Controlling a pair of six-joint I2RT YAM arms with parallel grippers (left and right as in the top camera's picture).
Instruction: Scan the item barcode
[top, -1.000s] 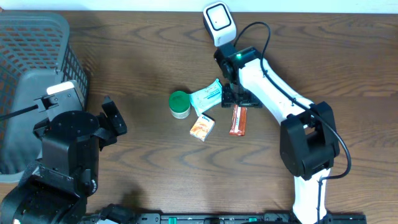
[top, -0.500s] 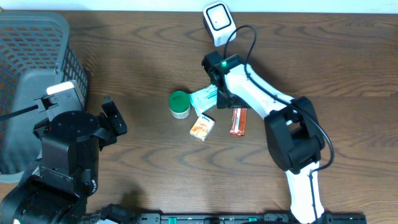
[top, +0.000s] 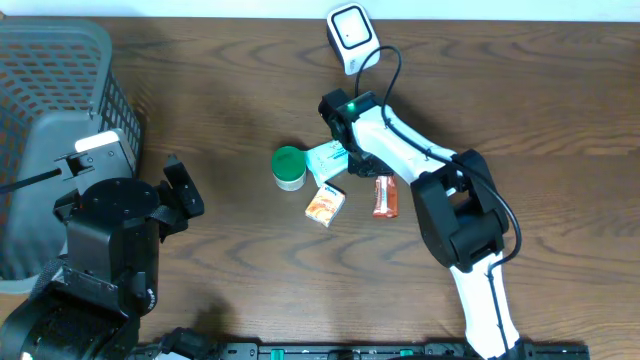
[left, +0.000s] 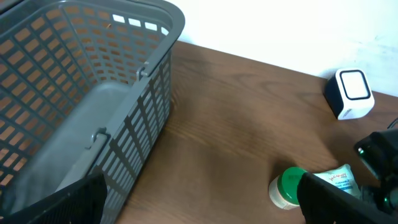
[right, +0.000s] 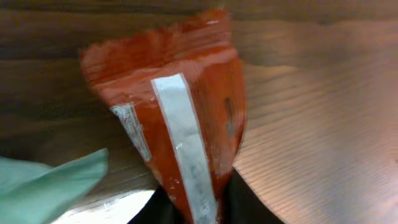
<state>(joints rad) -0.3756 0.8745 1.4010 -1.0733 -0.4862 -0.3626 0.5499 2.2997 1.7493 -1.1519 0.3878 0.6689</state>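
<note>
My right gripper (right: 193, 210) pinches one end of the orange bar (right: 180, 118), which lies on the surface (top: 560, 110) just beside a teal packet (top: 326, 157), near a green-lidded jar (top: 290, 168) and a small box (top: 325, 204). The scanner (top: 350, 30) stands apart. My left gripper (left: 199, 202) hangs spread wide by the basket (left: 93, 74).

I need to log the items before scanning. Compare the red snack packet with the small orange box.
The red snack packet is long, narrow and crinkled; the small orange box is short and squarish. The packet is red with a silver seam; the box is orange and white. The packet's end sits between the fingers of the right gripper; the box lies free. Both lie on the wooden table.
</note>
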